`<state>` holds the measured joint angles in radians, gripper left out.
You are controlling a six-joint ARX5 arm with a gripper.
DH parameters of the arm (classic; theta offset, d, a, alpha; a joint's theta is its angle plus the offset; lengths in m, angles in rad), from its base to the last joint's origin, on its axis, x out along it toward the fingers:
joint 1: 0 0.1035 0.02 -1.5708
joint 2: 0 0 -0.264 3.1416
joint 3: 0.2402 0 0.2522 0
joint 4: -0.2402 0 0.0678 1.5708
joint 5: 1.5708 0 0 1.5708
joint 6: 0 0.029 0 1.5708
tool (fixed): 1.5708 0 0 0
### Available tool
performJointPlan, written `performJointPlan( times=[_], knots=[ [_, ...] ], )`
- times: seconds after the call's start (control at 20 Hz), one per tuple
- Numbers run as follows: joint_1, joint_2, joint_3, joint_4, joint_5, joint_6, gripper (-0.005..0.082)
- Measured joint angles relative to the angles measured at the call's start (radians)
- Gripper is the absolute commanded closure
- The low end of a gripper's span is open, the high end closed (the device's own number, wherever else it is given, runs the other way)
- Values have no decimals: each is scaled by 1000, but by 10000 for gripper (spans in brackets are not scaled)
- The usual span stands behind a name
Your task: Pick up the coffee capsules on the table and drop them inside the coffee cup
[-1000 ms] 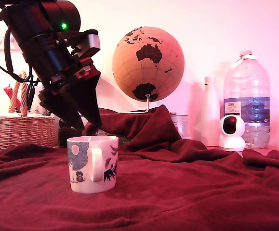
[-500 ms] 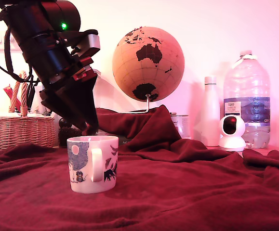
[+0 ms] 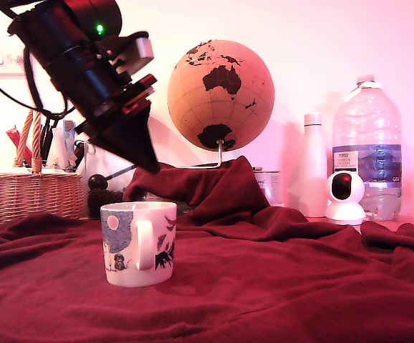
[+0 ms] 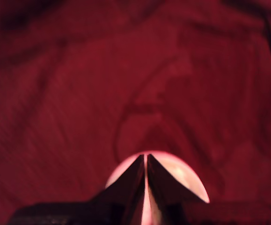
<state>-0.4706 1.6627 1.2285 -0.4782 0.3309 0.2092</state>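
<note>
The white coffee cup (image 3: 138,243), with its cartoon figures and pale moon, stands upright on the deep-red cloth table (image 3: 285,286) at the exterior view's left. My gripper (image 3: 151,166) hangs above and slightly behind the cup, tilted, with its black fingers coming to a point. In the wrist view the gripper (image 4: 145,157) is shut, only a thin slit between the fingers (image 4: 126,180), and nothing shows between them. The cup's pale round mouth (image 4: 184,176) peeks out behind the fingers, with red cloth (image 4: 55,93) all around. No coffee capsule shows in either view.
A wicker basket (image 3: 28,194) stands at the back in the exterior view's left. A globe (image 3: 219,94) rises behind a raised fold of cloth (image 3: 207,187). A white bottle (image 3: 312,164), a small round camera (image 3: 345,196) and a big water bottle (image 3: 366,146) line the back right.
The arm has lifted and swung toward the exterior view's right: the gripper tip, just above and behind the cup's rim before, now hangs a little higher. The cup has not moved.
</note>
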Motion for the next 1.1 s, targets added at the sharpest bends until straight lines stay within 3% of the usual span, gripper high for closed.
performJointPlan(
  times=[0.45,1.1],
  knots=[
    [115,-143,-42,165,0,-27,789],
    [373,-354,-499,586,-7,-174,789]
  ],
)
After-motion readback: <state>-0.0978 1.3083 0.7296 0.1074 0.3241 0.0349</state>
